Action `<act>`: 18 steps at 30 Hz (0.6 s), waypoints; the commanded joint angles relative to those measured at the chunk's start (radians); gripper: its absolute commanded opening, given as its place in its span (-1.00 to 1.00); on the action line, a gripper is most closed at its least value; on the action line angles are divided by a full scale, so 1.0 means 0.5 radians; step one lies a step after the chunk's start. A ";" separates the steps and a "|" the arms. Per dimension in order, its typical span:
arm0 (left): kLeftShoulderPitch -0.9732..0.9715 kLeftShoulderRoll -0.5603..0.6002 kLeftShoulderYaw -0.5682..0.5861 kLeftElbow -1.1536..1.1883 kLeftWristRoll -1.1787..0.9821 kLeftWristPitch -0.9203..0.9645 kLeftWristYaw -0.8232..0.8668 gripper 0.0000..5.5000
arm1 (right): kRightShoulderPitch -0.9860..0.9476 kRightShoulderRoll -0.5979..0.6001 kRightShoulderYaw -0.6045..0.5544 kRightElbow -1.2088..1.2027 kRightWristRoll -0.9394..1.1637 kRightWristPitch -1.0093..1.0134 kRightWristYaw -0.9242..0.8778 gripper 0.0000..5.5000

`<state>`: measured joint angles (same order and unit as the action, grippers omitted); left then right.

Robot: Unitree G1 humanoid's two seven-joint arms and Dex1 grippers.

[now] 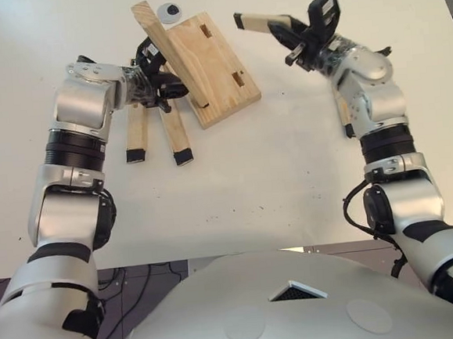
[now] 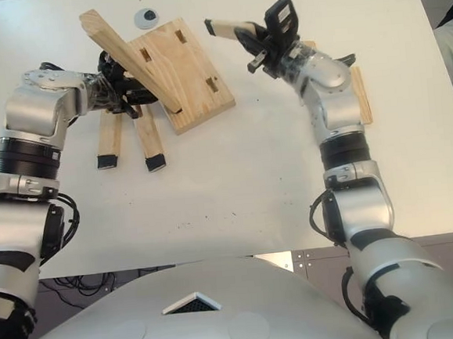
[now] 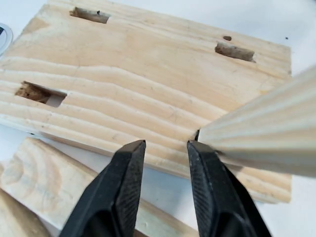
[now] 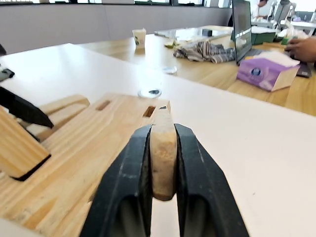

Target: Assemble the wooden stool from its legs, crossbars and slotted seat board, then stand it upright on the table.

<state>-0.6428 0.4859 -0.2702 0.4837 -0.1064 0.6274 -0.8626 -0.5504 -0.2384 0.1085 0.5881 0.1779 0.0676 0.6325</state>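
The slotted seat board (image 1: 216,60) lies tilted on the white table, slots facing up. One wooden leg (image 1: 163,45) slants up from the board, its lower end at a slot near the board's near edge. My left gripper (image 3: 165,148) sits open just left of the board, beside the leg (image 3: 266,128), with nothing between its fingers. Two more legs (image 1: 137,133) (image 1: 177,136) with black tips lie on the table below it. My right gripper (image 4: 163,163) is shut on another leg (image 1: 256,22), held in the air to the right of the board (image 4: 89,148).
A small round black-and-white disc (image 1: 171,13) lies behind the board. Another wooden piece (image 2: 360,96) rests on the table by my right forearm. The table's near half is bare white surface (image 1: 274,173). Other desks with clutter stand beyond the table's far edge (image 4: 256,69).
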 commanded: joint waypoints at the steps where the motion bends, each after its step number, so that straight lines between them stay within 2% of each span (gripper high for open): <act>1: -0.058 -0.041 0.002 0.133 0.085 -0.101 0.062 -0.45 | -0.051 0.036 0.124 0.202 -0.179 -0.061 0.029 -0.85; 4: -0.079 -0.052 0.032 0.229 0.140 -0.158 0.144 -0.45 | 0.021 -0.020 0.246 0.245 -0.309 -0.080 0.109 -0.85; 7: -0.085 -0.049 0.031 0.297 0.180 -0.189 0.168 -0.45 | 0.127 -0.083 0.308 0.089 -0.310 0.000 0.249 -0.85; 13: 0.032 -0.016 -0.057 0.309 0.244 -0.198 0.047 -0.45 | 0.393 -0.249 0.399 -0.694 -0.156 0.416 0.547 -0.85; 18: 0.153 0.046 -0.153 0.133 0.233 -0.172 -0.216 -0.45 | 0.489 -0.307 0.418 -1.188 0.009 0.730 0.633 -0.85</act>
<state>-0.6288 0.5280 -0.2831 0.5669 0.0001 0.5047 -0.9050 -0.3160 -0.4135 0.2644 0.0922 0.1135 0.4049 0.8601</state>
